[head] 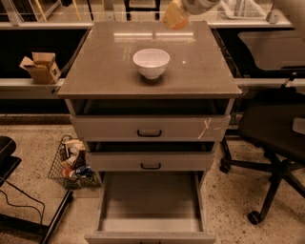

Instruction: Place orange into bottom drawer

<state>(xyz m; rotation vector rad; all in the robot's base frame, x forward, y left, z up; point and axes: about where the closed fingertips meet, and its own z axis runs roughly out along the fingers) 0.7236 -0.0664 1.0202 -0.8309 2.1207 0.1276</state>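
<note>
Bottom drawer [150,200]: near, pulled open, no fruit inside; placement not done. White bowl [151,62]: ctr of cabinet top [95,71]. Gripper [177,14]: above far edge, closed on orange. Orange: visible, carried; lowering + release remain.

White bowl [151,62] is set upright on cabinet top [100,71], approx. centre. Cardboard box [42,67], flaps open, is seen on ledge to L. Wire basket [71,164] w/ packets is placed on floor beside cabinet, L side. Black office chair [274,136] is parked to R. Gripper [177,16] is seen at top edge, over cabinet top's far end.
</note>
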